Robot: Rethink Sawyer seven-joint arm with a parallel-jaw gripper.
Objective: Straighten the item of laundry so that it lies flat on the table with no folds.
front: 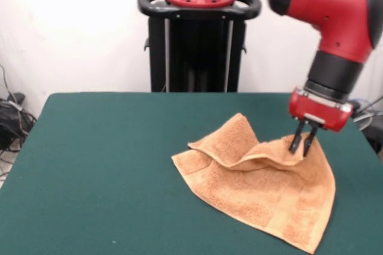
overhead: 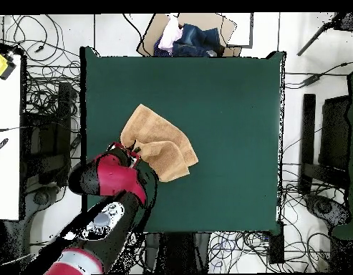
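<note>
No readable labels or writing anywhere that I can spot. From the front, the left half of the green desk [front: 90,165] is wide open. The orange towel [front: 263,198] sits right of center, rumpled, with a flap folded over its far side and its near corner well short of the front edge. The end effector [front: 303,145] has its fingers pinching the towel's raised right-hand fold.

Your overhead inventory: one green table [overhead: 222,107]; one orange-tan towel [overhead: 156,143] left of the table's centre, partly folded over itself toward its right end. Red and black arm [overhead: 114,182] enters from lower left, its head meeting the towel's lower-left edge. Box of clothing [overhead: 186,36] beyond the top edge. Cables [overhead: 43,79] surround the table.
</note>
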